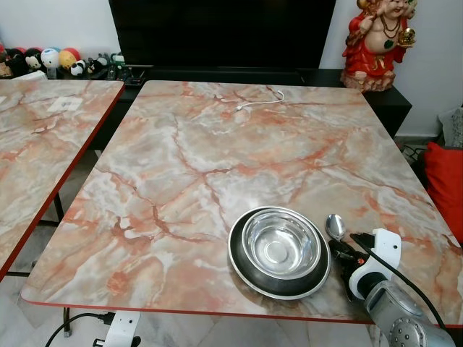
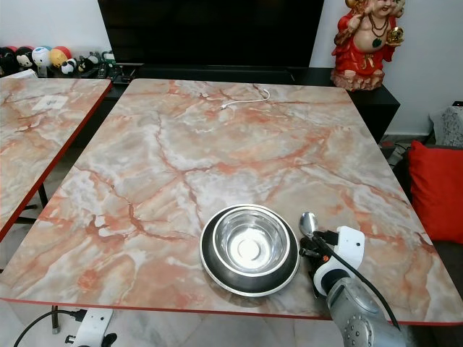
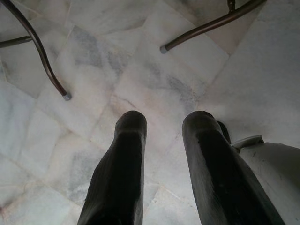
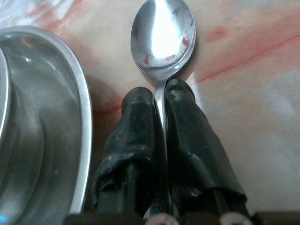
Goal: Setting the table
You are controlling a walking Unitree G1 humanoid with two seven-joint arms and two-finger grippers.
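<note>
Left eye view: a marble-patterned table (image 1: 217,159) stretches away from the robot. Near its front edge, right of centre, a steel bowl (image 1: 281,242) sits inside a dark-rimmed plate (image 1: 246,271). Just right of the plate lies a spoon (image 1: 336,226), bowl end pointing away, with the right gripper (image 1: 346,254) over its handle. A white cable (image 1: 253,103) lies at the far side, and a red figurine (image 1: 376,43) stands beyond the far right corner.

Right eye view: the same layout. The spoon (image 2: 309,224) rests close beside the plate (image 2: 217,271), and the right gripper (image 2: 318,254) comes in from the near right, close to the table's near edge.

Left wrist view: the left gripper (image 3: 161,140) hangs idle over a pale tiled floor (image 3: 140,79), its two black fingers spread apart and holding nothing.

Right wrist view: the right gripper's two fingers (image 4: 140,136) are pressed together on the spoon's thin handle, pinching it just behind the spoon bowl (image 4: 163,37). The plate's steel rim (image 4: 82,108) lies just beside the fingers.

Likely risks: the handle is narrow and smooth, so it could twist or slide in the pinch when released. A sideways pull-away could knock the spoon against the plate rim or drag it crooked.
</note>
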